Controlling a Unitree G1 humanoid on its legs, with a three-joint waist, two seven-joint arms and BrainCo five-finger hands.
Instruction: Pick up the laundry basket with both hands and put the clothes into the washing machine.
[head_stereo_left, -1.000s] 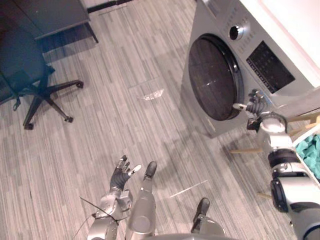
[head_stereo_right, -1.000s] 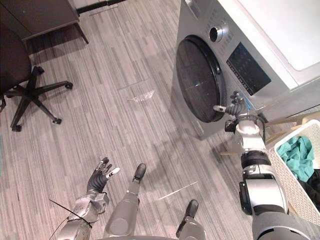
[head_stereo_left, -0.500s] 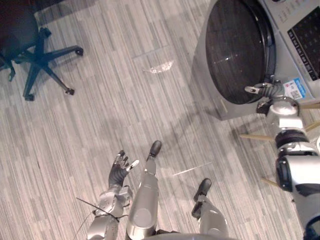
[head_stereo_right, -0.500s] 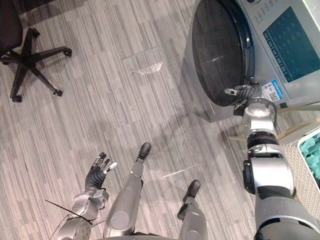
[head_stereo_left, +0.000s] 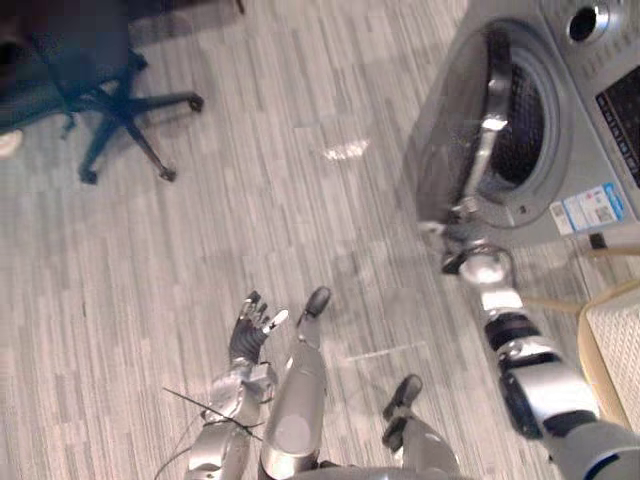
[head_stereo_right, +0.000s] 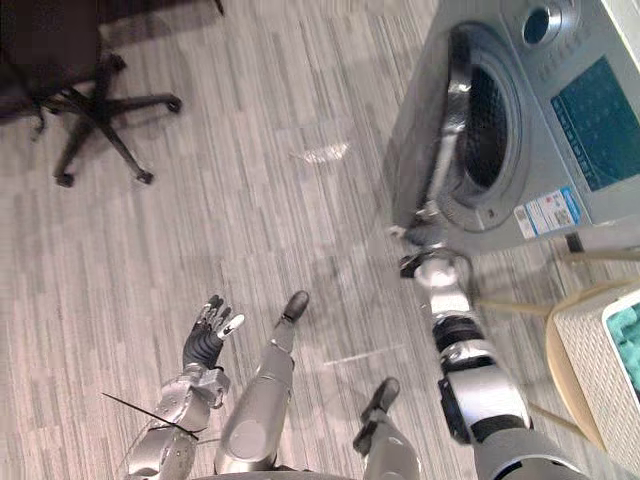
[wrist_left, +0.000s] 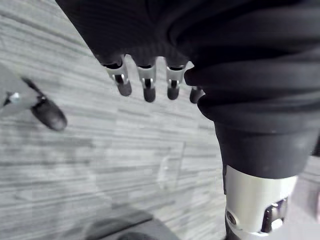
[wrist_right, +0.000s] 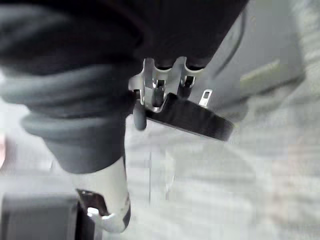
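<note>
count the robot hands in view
2: left hand open above the floor at lower left; right hand open on the washing machine door at its lower edge.

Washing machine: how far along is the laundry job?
Done: the door stands open, drum exposed. In hand: the right robot hand pushes the door's rim. Left: the laundry basket, clothes inside, sits unlifted beside the washing machine; the left robot hand hangs open.

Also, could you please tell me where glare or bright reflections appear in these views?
Left eye view: a white glare patch on the grey striped floor, and a bright streak on the open round washing machine door. Right eye view: the same floor patch, and a streak on the door's upper rim.
</note>
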